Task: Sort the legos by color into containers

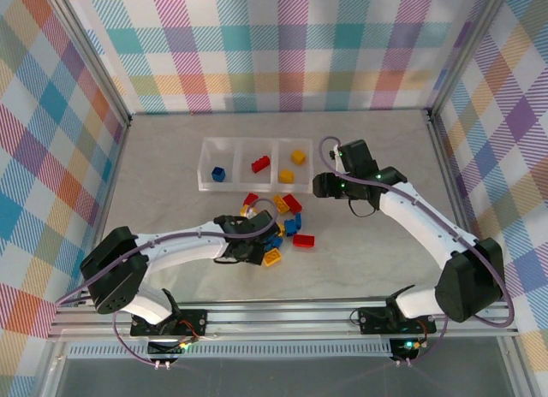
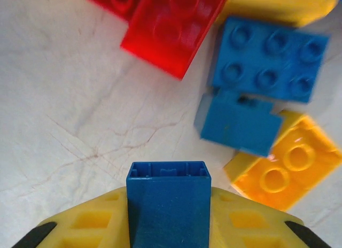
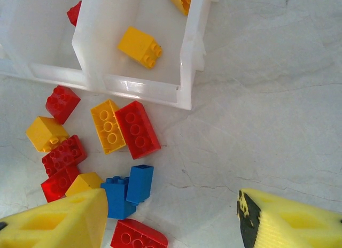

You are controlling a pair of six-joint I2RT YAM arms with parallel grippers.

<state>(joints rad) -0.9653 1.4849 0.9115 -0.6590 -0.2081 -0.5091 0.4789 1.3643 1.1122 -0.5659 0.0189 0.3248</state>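
Legos [image 1: 287, 219] in red, blue and yellow lie in a loose heap on the table [image 1: 171, 200] in front of the clear three-part tray [image 1: 205, 187]. Its left cell holds a blue piece [image 1: 219, 173], the middle a red piece [image 1: 260, 163] and the right two yellow pieces [image 1: 298, 157]. The left gripper [image 1: 248, 243] covers part of the heap and is clamped on a blue brick [image 2: 168, 205], which is cut off at the picture's lower edge. Its long axis runs along the fingers [image 2: 240, 221], hollow end pointing away. The right gripper [image 3: 172, 208] hangs with jaws wide apart, empty.

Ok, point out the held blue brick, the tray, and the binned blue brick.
held blue brick [image 2: 168, 205]: left wrist view, side face.
tray [image 1: 203, 164]: top view, left wall.
binned blue brick [image 1: 219, 173]: top view, middle.
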